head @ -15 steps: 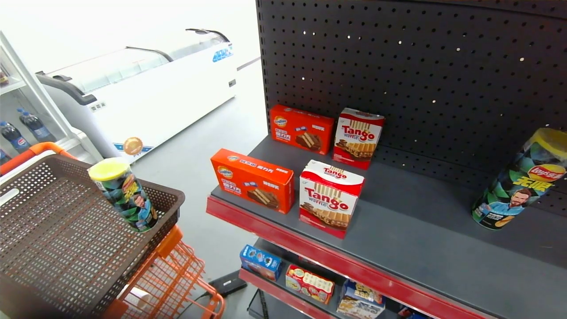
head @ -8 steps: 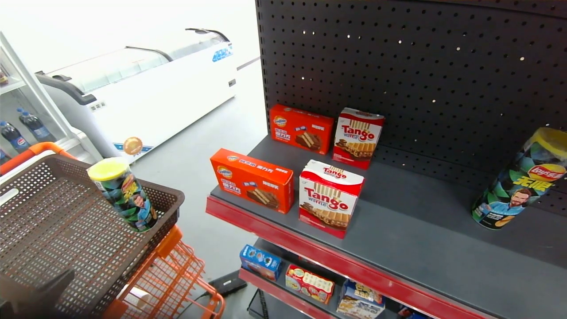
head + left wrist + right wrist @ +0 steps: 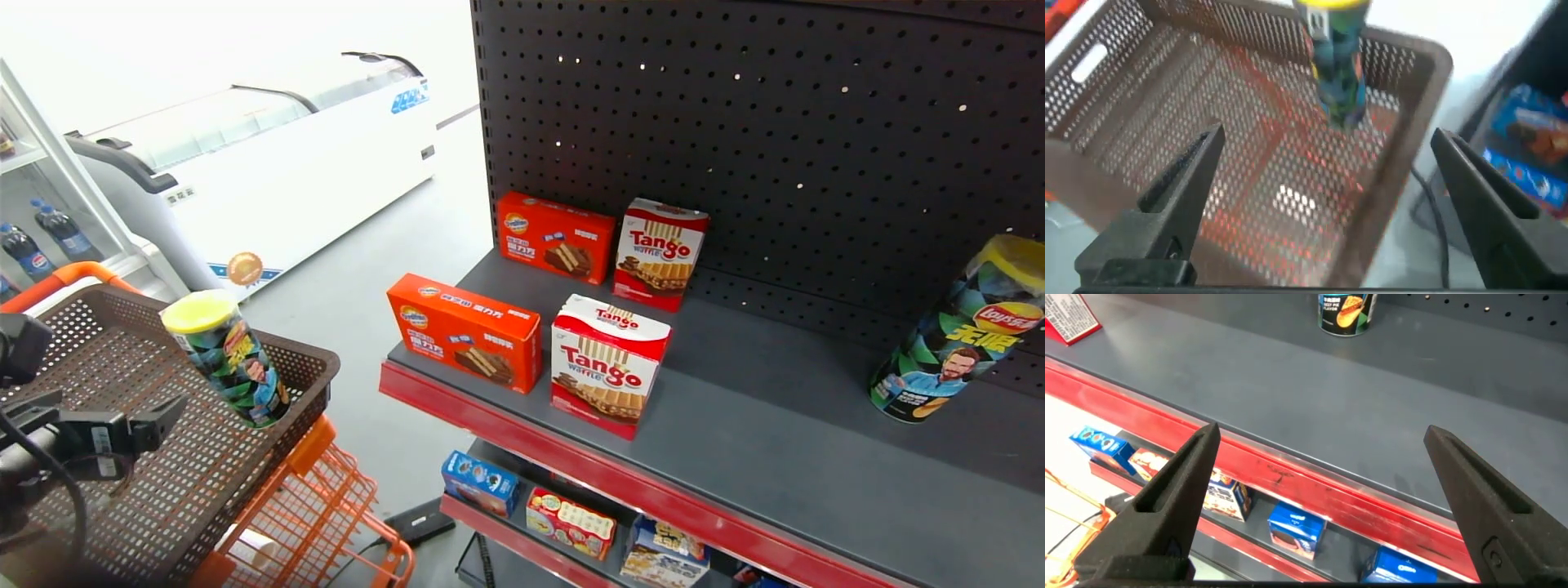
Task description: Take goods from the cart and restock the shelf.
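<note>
We recorded the left gripper (image 3: 1327, 139) with its claw spread wide, positioned above the brown basket (image 3: 163, 506) of the cart and clear of the chip can (image 3: 226, 359), which stood in the basket corner nearest the shelf (image 3: 775, 457). The right gripper (image 3: 1323, 434) was likewise spread, holding nothing, above the shelf's red front edge. A second can (image 3: 955, 331) stood on the shelf near the pegboard.

We see big red letters on the front white and red box (image 3: 608, 367) and on the back white and red box (image 3: 660, 255). Small white writing runs along the orange boxes (image 3: 465, 331). The basket can (image 3: 227, 358) and the shelf can (image 3: 959, 331) each wear a red and yellow badge with white letters.
</note>
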{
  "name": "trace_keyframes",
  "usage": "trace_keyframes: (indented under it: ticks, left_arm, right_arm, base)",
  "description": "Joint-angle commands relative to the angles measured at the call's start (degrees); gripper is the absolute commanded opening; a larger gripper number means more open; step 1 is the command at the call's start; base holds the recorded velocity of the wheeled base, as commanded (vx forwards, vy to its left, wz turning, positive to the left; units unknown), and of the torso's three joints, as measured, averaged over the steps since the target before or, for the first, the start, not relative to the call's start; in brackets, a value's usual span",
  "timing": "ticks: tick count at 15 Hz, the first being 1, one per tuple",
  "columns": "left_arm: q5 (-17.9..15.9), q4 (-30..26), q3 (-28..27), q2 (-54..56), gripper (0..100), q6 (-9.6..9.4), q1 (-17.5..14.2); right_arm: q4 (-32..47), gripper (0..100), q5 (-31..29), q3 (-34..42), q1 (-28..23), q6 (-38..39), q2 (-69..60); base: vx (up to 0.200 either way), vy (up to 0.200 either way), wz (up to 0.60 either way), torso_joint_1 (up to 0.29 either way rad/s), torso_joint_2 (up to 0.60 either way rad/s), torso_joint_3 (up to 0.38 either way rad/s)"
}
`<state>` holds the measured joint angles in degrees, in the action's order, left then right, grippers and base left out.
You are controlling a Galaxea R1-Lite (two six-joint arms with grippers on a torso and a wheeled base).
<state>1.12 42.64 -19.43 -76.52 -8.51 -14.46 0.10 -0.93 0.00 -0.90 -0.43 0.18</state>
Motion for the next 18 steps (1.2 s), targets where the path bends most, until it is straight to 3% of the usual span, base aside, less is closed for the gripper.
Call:
trace_keyframes:
  ticks: [1,3,5,10,15,18]
  left_arm:
    - [-0.15,19.23,0.71,-20.42,100,0.07,-3.47]
    - [-0.15,26.88,-0.43,-27.89,100,0.07,-3.82]
    - [-0.24,29.87,-2.89,-33.34,100,-0.02,-3.30]
    - [-1.30,32.94,-12.47,-41.69,100,1.21,-0.22]
    - [-1.39,33.65,-14.23,-44.51,100,1.30,-0.22]
    - [-1.39,35.05,-18.62,-47.23,100,1.83,-0.22]
  right_arm:
    - [-0.01,100,-0.04,0.00,0.02,-0.01,-0.01]
    - [-0.01,100,-0.04,0.00,0.02,-0.01,-0.01]
    - [-0.01,100,0.05,0.00,0.02,-0.01,-0.01]
    - [-0.01,100,-0.04,0.00,0.02,-0.01,-0.01]
    - [-0.01,100,0.05,0.00,0.02,-0.01,-0.01]
    - [-0.01,100,-0.04,0.00,-0.06,-0.01,-0.01]
  base:
    - [0.000,0.000,0.00,0.000,0.00,0.000]
    - [0.000,0.000,0.00,0.000,0.00,0.000]
    - [0.000,0.000,0.00,0.000,0.00,0.000]
    - [0.000,0.000,0.00,0.000,0.00,0.000]
    - [0.000,0.000,0.00,0.000,0.00,0.000]
    - [0.000,0.000,0.00,0.000,0.00,0.000]
